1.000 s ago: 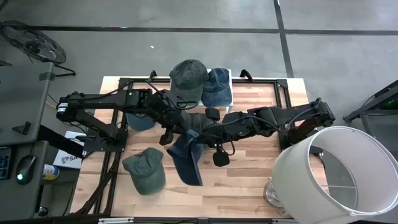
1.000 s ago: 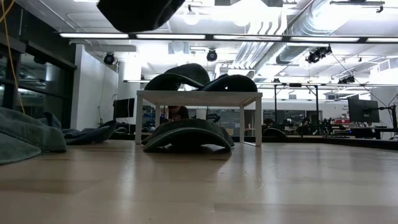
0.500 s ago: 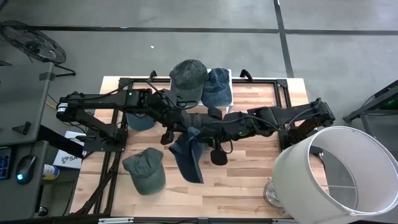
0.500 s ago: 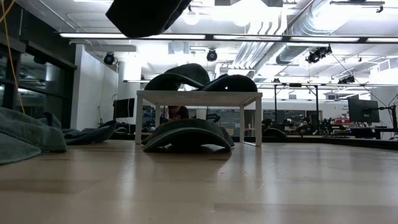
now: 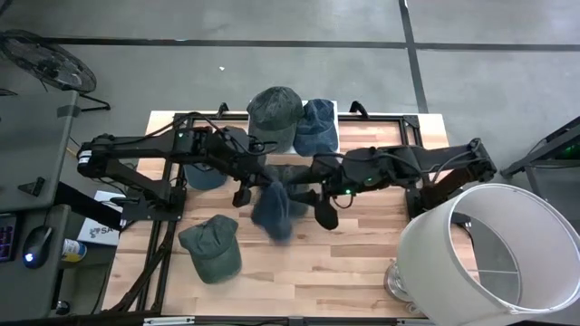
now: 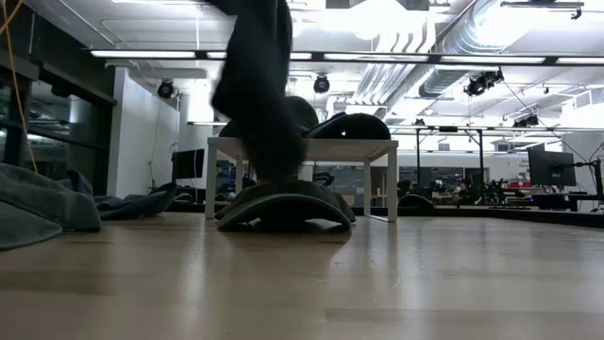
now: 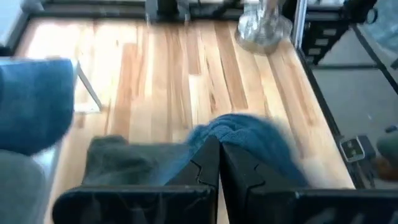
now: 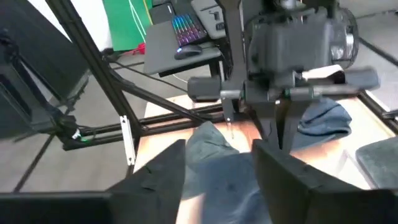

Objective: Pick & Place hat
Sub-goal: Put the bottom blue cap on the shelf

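Note:
A blue hat hangs over the middle of the table from my left gripper, which is shut on it. In the low view the blue hat shows as a dark, blurred shape well above the tabletop. My right gripper stands open just right of the hat. In the right wrist view its two fingers stand on either side of the hanging cloth without holding it. My left gripper pinches the hat's upper edge between its two shut fingers. The fingers come slanting down from the table's left side. The hat hangs below them, clear of the table; one layer or several, I cannot tell.
A white stand at the far edge carries a grey-green hat and a blue hat. A green hat lies near left, another blue one under the left arm. A white lampshade fills the near right corner.
My right gripper has opened, let go of the blue hat, rolled, and drawn back toward the table's right and up. The hat, held out between both grippers before, has swung down and now hangs from the left gripper alone.

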`<state>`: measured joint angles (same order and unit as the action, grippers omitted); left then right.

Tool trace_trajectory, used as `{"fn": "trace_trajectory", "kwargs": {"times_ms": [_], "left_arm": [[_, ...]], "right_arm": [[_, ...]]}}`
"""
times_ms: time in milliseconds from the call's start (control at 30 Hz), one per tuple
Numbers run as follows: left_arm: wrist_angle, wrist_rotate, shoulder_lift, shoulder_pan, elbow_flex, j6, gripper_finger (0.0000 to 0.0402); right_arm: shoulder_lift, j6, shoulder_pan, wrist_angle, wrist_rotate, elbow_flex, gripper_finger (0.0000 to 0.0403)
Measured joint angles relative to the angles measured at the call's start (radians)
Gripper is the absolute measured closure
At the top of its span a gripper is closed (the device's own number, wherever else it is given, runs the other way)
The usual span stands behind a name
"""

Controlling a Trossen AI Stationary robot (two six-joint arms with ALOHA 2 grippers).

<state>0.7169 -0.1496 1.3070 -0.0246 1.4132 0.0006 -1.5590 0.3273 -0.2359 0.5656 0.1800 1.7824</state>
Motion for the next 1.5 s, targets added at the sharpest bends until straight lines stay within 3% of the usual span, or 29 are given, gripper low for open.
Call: {"fn": "trace_trajectory", "kwargs": {"times_ms": [167,300,567,767,933,1367,1500], "left_arm": [[-0.058,0.006,-0.029,0.006,0.0,0.015,0.0401],[-0.12,-0.038,-0.041,0.014,0.001,0.025,0.0402],[-0.138,-0.061,-0.049,0.021,0.0,0.046,0.0401],[-0.142,-0.07,-0.049,0.054,0.0,0.052,0.0401],[-0.142,-0.058,-0.049,0.078,0.0,0.051,0.0401],[-0.144,-0.053,-0.048,0.118,0.0,0.025,0.0401],[-0.158,-0.057,-0.048,0.119,0.0,0.022,0.0401]], "right_arm": [[0.011,0.04,0.0,0.051,0.01,0.0,0.0174],[0.003,0.023,0.0,0.056,0.053,-0.024,0.0161],[0.0,0.009,0.0,-0.009,0.101,-0.141,0.016],[0.001,0.049,0.01,-0.1,0.069,-0.228,0.016],[0.003,0.091,0.027,-0.255,-0.023,-0.305,0.016],[0.002,0.092,0.029,-0.455,-0.043,-0.43,0.0161],[0.002,0.093,0.029,-0.467,-0.068,-0.455,0.0182]]}}
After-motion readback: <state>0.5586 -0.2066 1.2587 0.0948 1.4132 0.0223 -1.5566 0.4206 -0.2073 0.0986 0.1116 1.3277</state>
